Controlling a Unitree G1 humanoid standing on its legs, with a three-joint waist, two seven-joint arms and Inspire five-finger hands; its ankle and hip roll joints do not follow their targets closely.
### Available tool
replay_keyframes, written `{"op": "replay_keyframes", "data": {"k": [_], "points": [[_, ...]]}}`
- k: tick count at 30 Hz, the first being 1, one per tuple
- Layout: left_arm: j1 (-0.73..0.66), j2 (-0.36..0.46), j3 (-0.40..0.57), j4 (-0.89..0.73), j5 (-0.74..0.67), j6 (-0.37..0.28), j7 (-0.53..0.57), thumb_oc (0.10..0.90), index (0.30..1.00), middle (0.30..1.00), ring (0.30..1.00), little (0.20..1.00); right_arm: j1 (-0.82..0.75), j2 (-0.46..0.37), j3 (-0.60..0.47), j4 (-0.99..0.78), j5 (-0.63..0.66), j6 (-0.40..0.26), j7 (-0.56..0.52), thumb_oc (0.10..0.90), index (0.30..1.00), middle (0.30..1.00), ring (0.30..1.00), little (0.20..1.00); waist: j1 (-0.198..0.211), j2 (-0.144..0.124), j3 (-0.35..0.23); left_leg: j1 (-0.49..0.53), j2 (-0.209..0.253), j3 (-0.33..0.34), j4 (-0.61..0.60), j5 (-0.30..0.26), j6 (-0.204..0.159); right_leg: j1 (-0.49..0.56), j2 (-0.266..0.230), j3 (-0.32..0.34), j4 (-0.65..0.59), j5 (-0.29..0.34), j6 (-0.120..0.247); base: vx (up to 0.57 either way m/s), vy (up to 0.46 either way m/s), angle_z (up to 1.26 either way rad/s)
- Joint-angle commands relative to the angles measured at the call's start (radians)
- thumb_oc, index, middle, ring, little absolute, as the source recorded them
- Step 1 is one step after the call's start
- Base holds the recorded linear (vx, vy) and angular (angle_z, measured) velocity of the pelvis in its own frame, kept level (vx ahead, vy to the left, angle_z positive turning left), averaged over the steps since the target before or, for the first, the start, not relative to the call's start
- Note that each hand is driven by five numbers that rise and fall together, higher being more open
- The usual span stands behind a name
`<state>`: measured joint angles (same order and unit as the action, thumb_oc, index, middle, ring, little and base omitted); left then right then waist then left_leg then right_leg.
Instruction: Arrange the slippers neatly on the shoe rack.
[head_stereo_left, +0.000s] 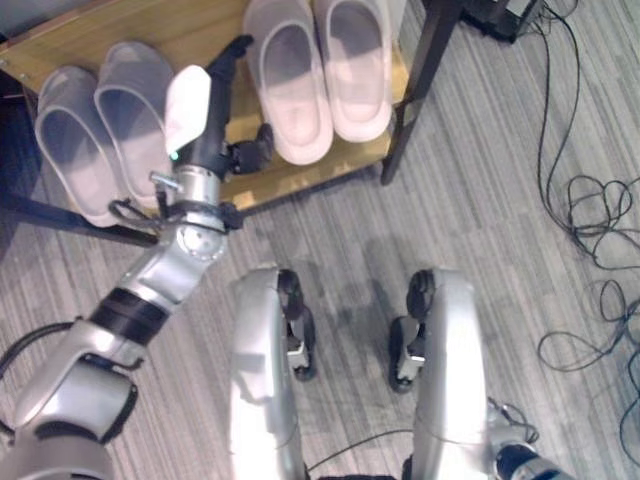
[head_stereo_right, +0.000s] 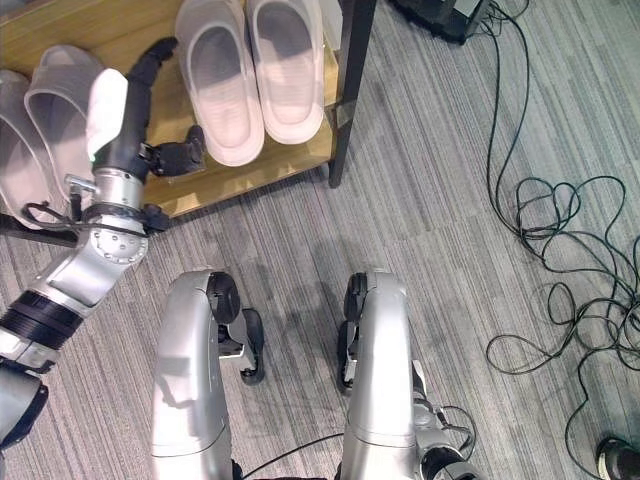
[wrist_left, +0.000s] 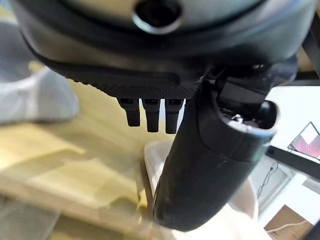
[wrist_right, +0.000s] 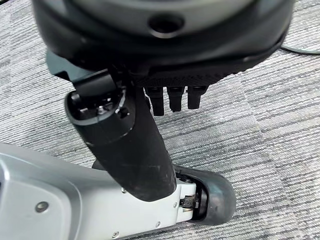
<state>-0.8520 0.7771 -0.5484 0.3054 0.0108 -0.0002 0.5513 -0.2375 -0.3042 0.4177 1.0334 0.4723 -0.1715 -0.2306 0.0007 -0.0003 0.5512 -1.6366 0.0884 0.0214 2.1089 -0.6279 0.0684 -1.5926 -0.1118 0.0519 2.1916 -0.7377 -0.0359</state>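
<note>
Two pairs of slippers lie on the wooden shoe rack (head_stereo_left: 310, 175). A grey pair (head_stereo_left: 100, 125) rests at the left, a pale pink pair (head_stereo_left: 320, 70) at the right, each pair side by side with toes away from me. My left hand (head_stereo_left: 205, 115) hovers over the shelf between the two pairs, fingers straight and empty, thumb (head_stereo_left: 250, 152) pointing toward the pink pair (head_stereo_right: 245, 70). In the left wrist view the straight fingers (wrist_left: 150, 114) show above the shelf (wrist_left: 75, 165). My right hand (wrist_right: 150, 100) hangs low over the carpet with its fingers (wrist_right: 172, 97) straight, holding nothing.
A dark rack post (head_stereo_left: 415, 90) stands at the shelf's right front corner. Grey striped carpet (head_stereo_left: 480, 200) covers the floor. Black cables (head_stereo_left: 590, 210) loop on the carpet at the right.
</note>
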Motion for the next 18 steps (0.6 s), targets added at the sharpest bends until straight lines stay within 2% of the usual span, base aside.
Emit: {"op": "replay_keyframes", "data": {"k": [1,4,9,14,17,18], "points": [[-0.142,-0.020,0.036,-0.047,0.017,-0.059,0.034,0.800,0.900,0.900,0.900,0.900,0.043,0.052,0.023,-0.020,-0.023,-0.013,0.017,0.800,0.900,0.900,0.900,0.900,-0.019,0.025,-0.031,0.067,-0.054,-0.147,-0.008,-0.130,0.028,0.023,-0.017,0.055,-0.052,0.006,-0.066,0.00,0.000,0.00],[-0.170,-0.075,0.014,-0.030,0.023,-0.051,0.036,0.800,0.900,0.900,0.900,0.900,0.036,0.054,0.034,-0.027,-0.016,-0.012,0.019,0.800,0.900,0.900,0.900,0.900,-0.028,0.018,-0.031,0.067,-0.053,-0.144,-0.004,-0.131,0.027,0.023,-0.016,0.057,-0.047,0.002,-0.067,0.00,0.000,0.00],[-0.224,-0.108,-0.018,0.004,0.035,-0.047,0.047,0.800,0.900,0.900,0.900,0.900,0.027,0.051,0.042,-0.022,-0.013,-0.012,0.024,0.800,0.900,0.900,0.900,0.900,-0.036,0.010,-0.031,0.067,-0.053,-0.144,-0.005,-0.128,0.025,0.023,-0.017,0.057,-0.046,0.002,-0.068,0.00,0.000,0.00],[-0.238,-0.067,-0.006,-0.002,0.053,-0.048,0.065,0.800,0.900,0.900,0.900,0.900,0.028,0.050,0.038,-0.018,-0.017,-0.015,0.026,0.800,0.900,0.900,0.900,0.900,-0.035,0.009,-0.031,0.067,-0.053,-0.146,-0.005,-0.127,0.023,0.023,-0.016,0.056,-0.046,0.005,-0.068,0.00,0.000,0.00],[-0.225,-0.006,0.019,-0.021,0.027,-0.052,0.060,0.800,0.900,0.900,0.900,0.900,0.031,0.044,0.021,-0.012,-0.026,-0.012,0.024,0.800,0.900,0.900,0.900,0.900,-0.030,0.016,-0.031,0.067,-0.055,-0.148,-0.005,-0.124,0.020,0.023,-0.014,0.057,-0.043,0.005,-0.068,0.00,0.000,0.00],[-0.196,0.046,0.042,-0.065,0.018,-0.056,0.042,0.800,0.900,0.900,0.900,0.900,0.038,0.050,0.006,-0.009,-0.031,-0.006,0.021,0.800,0.900,0.900,0.900,0.900,-0.023,0.022,-0.031,0.067,-0.057,-0.149,-0.001,-0.124,0.019,0.023,-0.012,0.058,-0.035,0.004,-0.068,0.00,0.000,0.00]]}}
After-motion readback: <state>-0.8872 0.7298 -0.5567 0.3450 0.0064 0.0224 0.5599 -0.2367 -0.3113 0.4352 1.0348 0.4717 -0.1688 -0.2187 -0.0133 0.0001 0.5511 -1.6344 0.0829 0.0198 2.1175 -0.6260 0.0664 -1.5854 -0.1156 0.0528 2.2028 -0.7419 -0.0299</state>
